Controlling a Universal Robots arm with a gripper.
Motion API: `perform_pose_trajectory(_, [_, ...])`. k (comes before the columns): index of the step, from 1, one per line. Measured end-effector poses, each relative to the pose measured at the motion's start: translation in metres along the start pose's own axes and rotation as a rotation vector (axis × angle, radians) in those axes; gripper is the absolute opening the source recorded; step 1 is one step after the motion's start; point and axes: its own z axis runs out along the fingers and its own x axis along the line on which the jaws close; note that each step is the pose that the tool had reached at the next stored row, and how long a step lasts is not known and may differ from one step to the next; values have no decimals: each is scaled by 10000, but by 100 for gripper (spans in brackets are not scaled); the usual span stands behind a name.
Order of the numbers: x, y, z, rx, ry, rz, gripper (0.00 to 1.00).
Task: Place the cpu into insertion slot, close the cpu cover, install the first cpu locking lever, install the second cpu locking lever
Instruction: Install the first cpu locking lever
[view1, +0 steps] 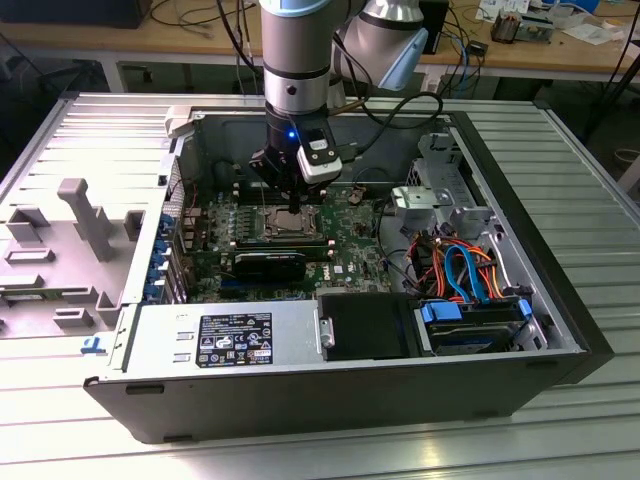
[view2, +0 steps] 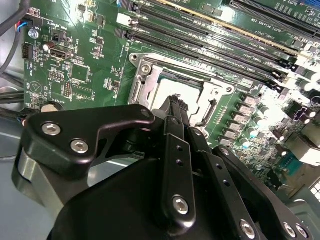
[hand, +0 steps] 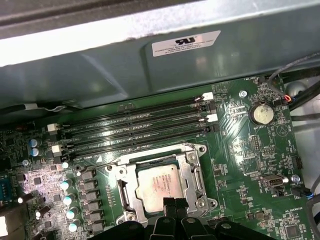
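Item 1: your gripper (hand: 175, 206), matte black w/ bolted link plates, hangs over the open PC case (view1: 560, 300); fingertips pressed together, nothing between them, tips just above the near edge of the socket in both wrist views. Item 2: cpu (hand: 161, 185), flat square, dull silver top w/ faint print, lying seated in the insertion slot (hand: 196, 150). Item 3: cpu cover (hand: 192, 175), thin bright stamped-steel frame w/ big square window, lying flat down around the chip, so cover reads as closed; glossy, w/ screw heads at corners. Locking levers: thin wire parts along the frame sides, can't tell if latched. Item 4: motherboard (hand: 250, 165), green, densely populated, small silver-blue caps in a row beside the socket, round coin cell (hand: 262, 114) well apart from it. Item 5: four long black memory slots (hand: 135, 127) w/ white end clips, parallel, just beside the socket on the chassis-wall side. Item 6: in the exterior view, grey ribbed metal table (view1: 580, 170) under the case, silver PSU box (view1: 220, 340) at the near edge, orange/blue cable bundle (view1: 460, 265) toward the exterior view's right.
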Motion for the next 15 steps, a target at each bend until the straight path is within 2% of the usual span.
perform_pose_trajectory(15, [0, 0, 0, -18, -3, -346, 11])
